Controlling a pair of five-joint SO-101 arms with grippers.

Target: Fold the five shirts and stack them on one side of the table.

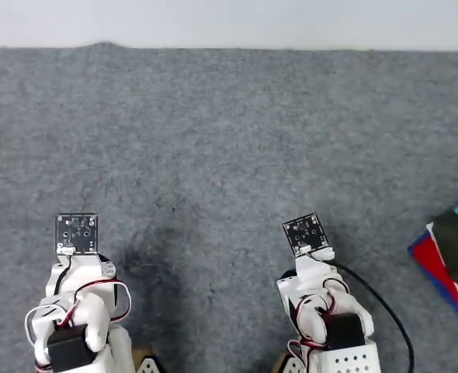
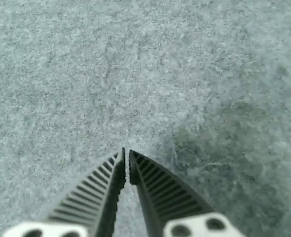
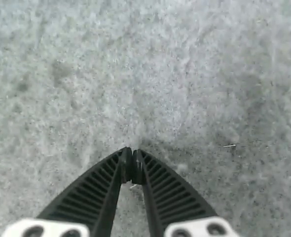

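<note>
Folded shirts (image 1: 452, 260) lie in a pile at the table's right edge, showing red, dark grey, blue and light blue cloth, partly cut off by the picture's border. My left arm (image 1: 76, 311) rests at the front left, its gripper (image 2: 126, 155) shut with nothing in it, over bare grey felt. At the front, right of centre, sits my right arm (image 1: 322, 307); its gripper (image 3: 131, 154) is shut and empty too, well left of the pile.
Grey felt (image 1: 229, 148) covers the whole table up to a white wall at the back. A black cable (image 1: 384, 307) runs from the right arm toward the front edge. Small lint specks (image 3: 229, 145) lie on the felt.
</note>
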